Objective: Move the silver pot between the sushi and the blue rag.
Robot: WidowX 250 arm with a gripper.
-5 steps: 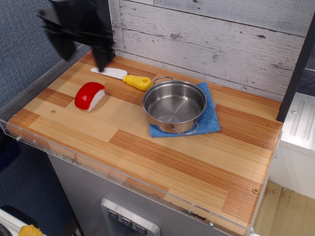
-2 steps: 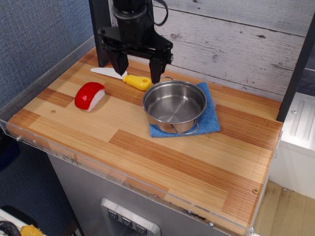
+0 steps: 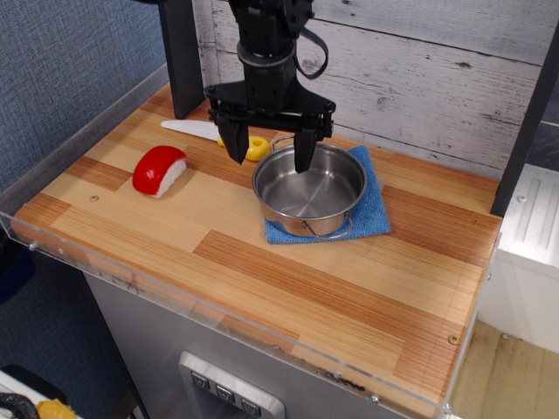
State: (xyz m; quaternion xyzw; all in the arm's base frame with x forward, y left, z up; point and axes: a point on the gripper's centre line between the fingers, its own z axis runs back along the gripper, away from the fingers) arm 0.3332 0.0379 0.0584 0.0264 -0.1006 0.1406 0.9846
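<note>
The silver pot (image 3: 310,189) stands upright on the blue rag (image 3: 371,211) at the middle right of the wooden counter. The sushi (image 3: 159,169), red over white rice, lies at the left. My black gripper (image 3: 269,157) is open and hangs over the pot's left rim: one finger is outside the pot on the left, the other is over the pot's inside. It holds nothing. The rag is mostly covered by the pot.
A white knife with a yellow handle (image 3: 205,132) lies behind the sushi, partly hidden by my gripper. A dark post (image 3: 182,52) stands at the back left. A clear plastic rim (image 3: 218,305) runs along the counter's front edge. A grey plank wall stands behind.
My gripper has swung from the back left corner to the right and forward, and lower, from behind the knife to over the pot's left rim. Pot, rag and sushi have not moved.
</note>
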